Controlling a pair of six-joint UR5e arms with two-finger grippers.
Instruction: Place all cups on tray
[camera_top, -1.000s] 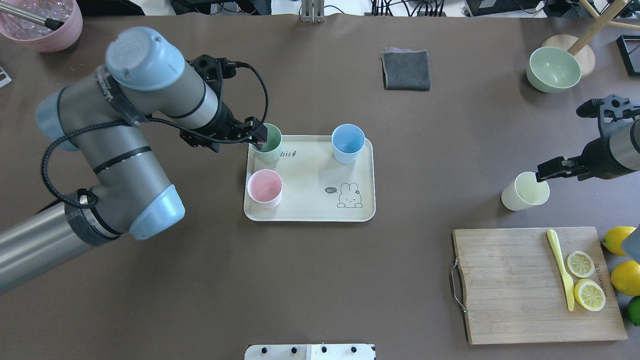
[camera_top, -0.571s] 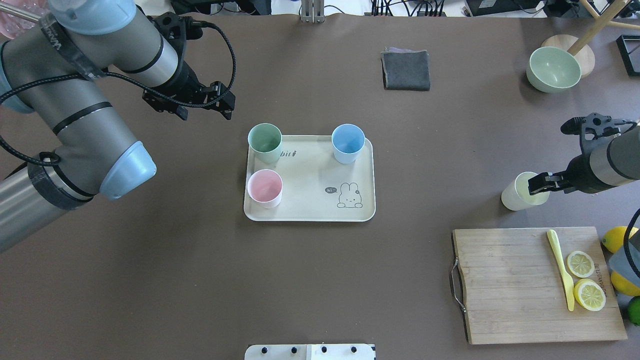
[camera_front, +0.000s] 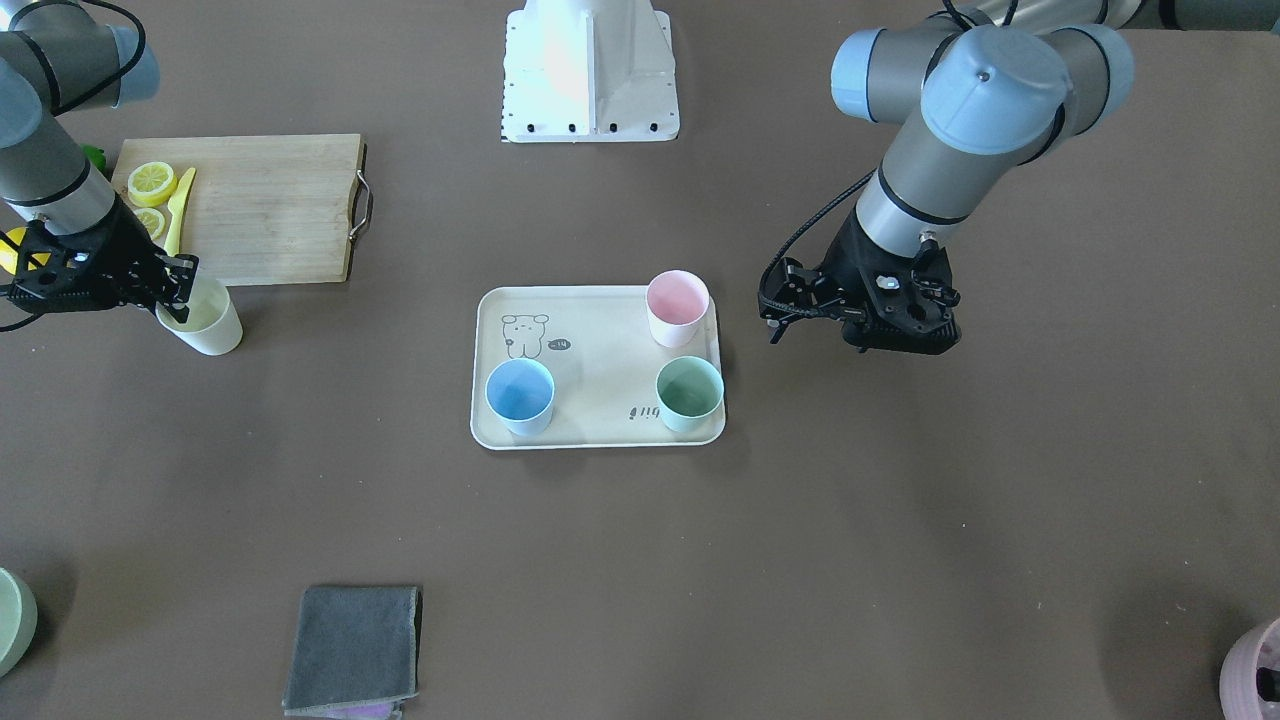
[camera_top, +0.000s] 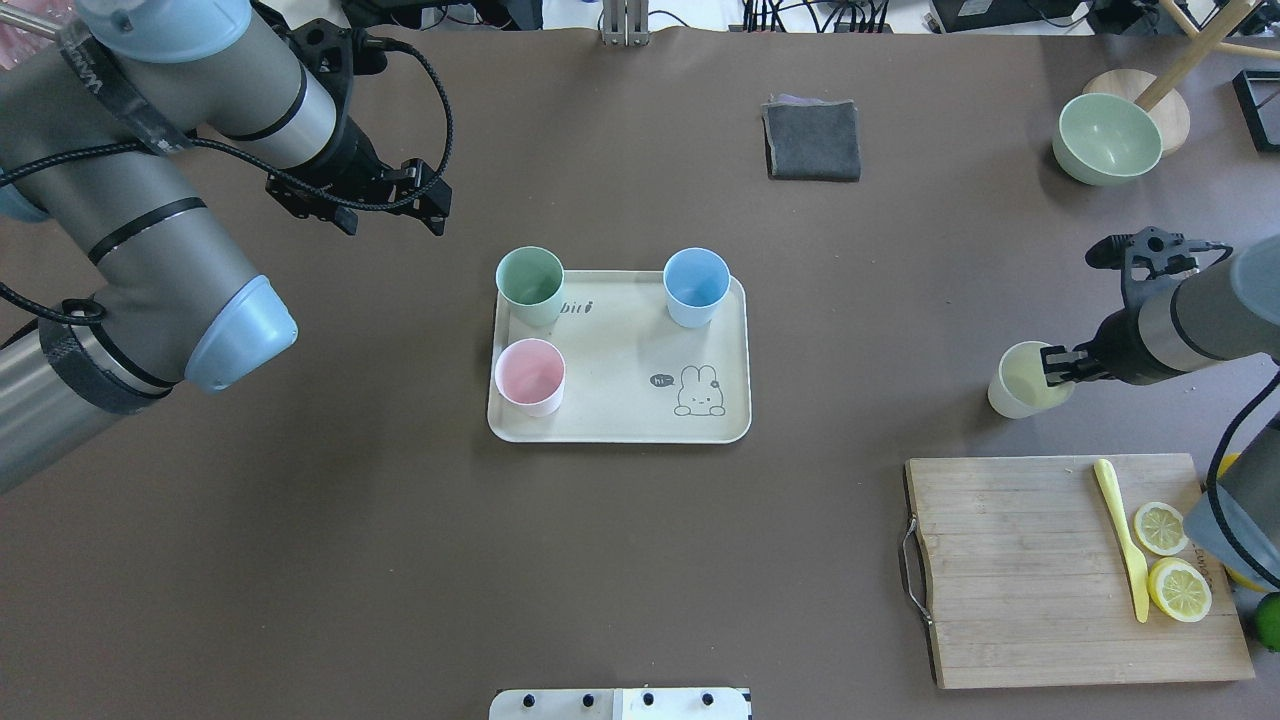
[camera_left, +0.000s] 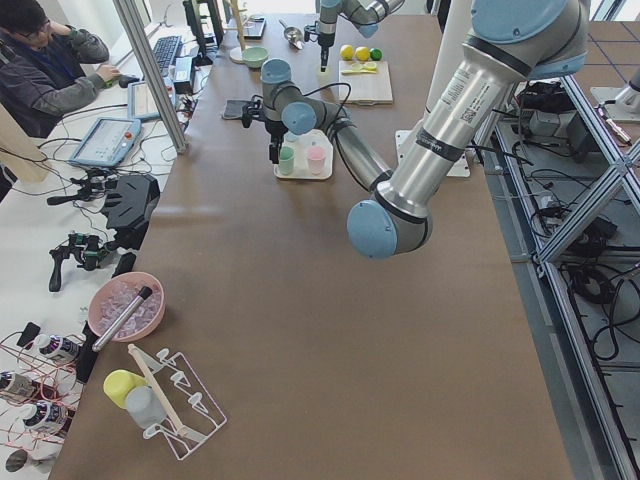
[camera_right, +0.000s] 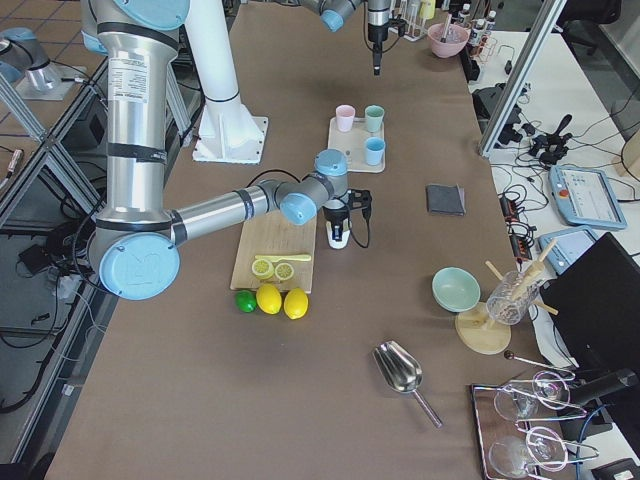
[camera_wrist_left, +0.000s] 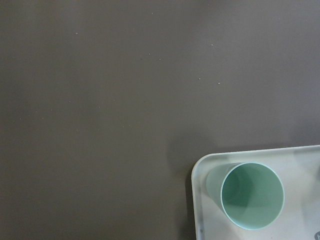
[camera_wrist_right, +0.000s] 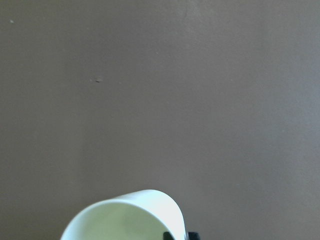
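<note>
Pulling away from the mint green cup that it was at a second ago, the left tool is now hanging over bare bench, off toward the far left corner, with its fingers spread wide and nothing between them. That cup is standing upright on the tray, apart from the tool, in the tray corner facing the bench's far left corner.

Meanwhile the right tool has come down onto the pale yellow cup, and the cup is sitting a little nearer the middle of the bench than before. In the right wrist view one fingertip is showing inside the rim and one just outside it, so the tool is pinching the cup's wall on a narrow gap. This cup is staying off the tray, well in from the bench's right edge, just beyond the far side of the cutting board. Whether its base is touching the bench is not clear.

The tray is lying flat around the middle of the bench. The light blue cup is standing in the tray corner toward the far right, and the pink cup is standing along the tray's left side, just nearer the robot's edge than the mint green cup. All three are upright and apart from one another.
</note>
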